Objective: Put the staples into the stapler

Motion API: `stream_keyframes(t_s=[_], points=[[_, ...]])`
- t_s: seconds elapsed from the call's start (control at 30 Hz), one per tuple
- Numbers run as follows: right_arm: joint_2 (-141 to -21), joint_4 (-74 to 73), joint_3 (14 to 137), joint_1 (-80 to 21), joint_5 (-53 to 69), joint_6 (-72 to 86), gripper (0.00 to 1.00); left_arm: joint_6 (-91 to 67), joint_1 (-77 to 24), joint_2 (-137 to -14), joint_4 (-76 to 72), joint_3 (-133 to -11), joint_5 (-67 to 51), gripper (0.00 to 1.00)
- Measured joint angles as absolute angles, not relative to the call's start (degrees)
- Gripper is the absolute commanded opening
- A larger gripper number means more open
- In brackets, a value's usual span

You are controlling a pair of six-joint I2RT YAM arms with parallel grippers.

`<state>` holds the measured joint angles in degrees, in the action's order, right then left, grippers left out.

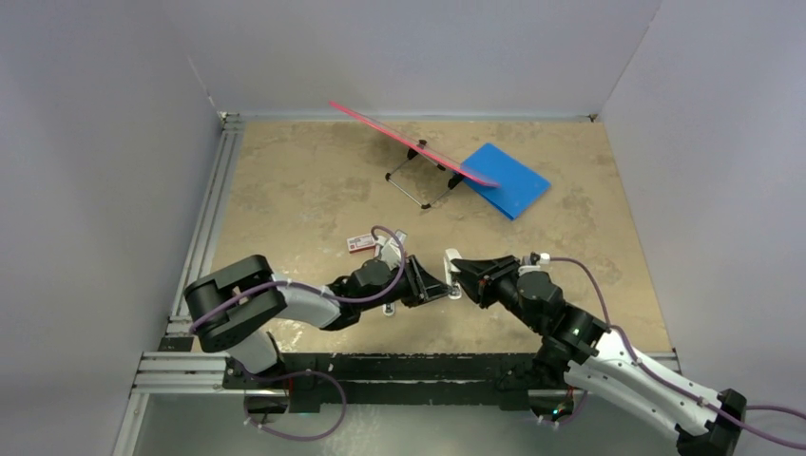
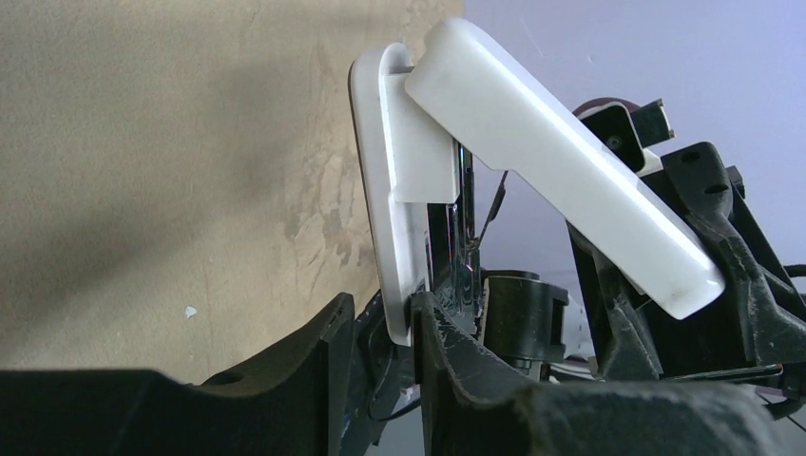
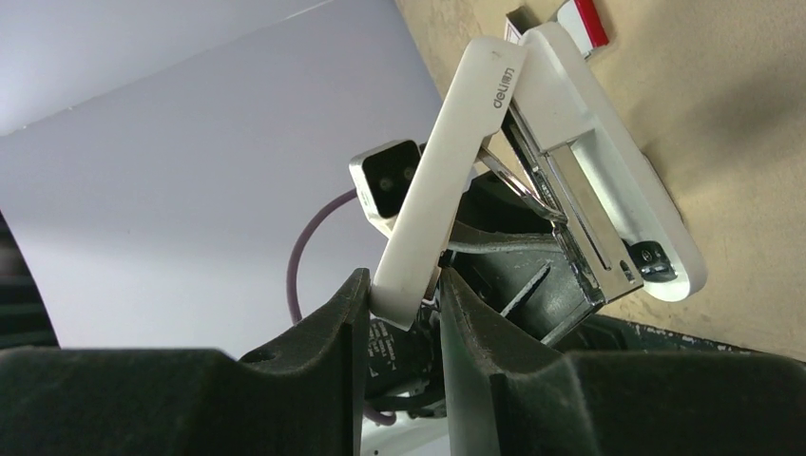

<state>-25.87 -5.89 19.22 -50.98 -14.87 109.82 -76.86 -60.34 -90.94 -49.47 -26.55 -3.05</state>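
Note:
A white stapler (image 1: 450, 269) hangs open between my two grippers, just above the table's front middle. My left gripper (image 2: 385, 315) is part open around the end of its base plate (image 2: 385, 190). My right gripper (image 3: 404, 290) is shut on the tip of the raised top cover (image 3: 447, 180), which also shows in the left wrist view (image 2: 561, 161). The metal magazine (image 3: 570, 218) lies exposed along the base. The red-and-white staple box (image 1: 360, 243) lies on the table left of the left gripper (image 1: 432, 285), and its corner shows in the right wrist view (image 3: 582, 17). No loose grey staple block shows.
A pink board (image 1: 409, 142) leans on a black wire stand (image 1: 418, 180) at the back middle. A blue pad (image 1: 508, 179) lies beside it at the back right. White walls close the back and both sides.

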Motion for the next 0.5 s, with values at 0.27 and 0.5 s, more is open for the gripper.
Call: stream_keyframes(t_s=[0.27, 0.5], points=[[-25.8, -4.1, 18.5, -51.0, -13.8, 110.7, 0.15, -77.2, -59.5, -97.0, -60.4, -25.6, -8.0, 0.30], [-24.9, -4.1, 18.5, -51.0, -13.0, 111.2, 0.15, -81.2, -58.8, -103.5, -74.1, -23.6, -11.7, 0.09]])
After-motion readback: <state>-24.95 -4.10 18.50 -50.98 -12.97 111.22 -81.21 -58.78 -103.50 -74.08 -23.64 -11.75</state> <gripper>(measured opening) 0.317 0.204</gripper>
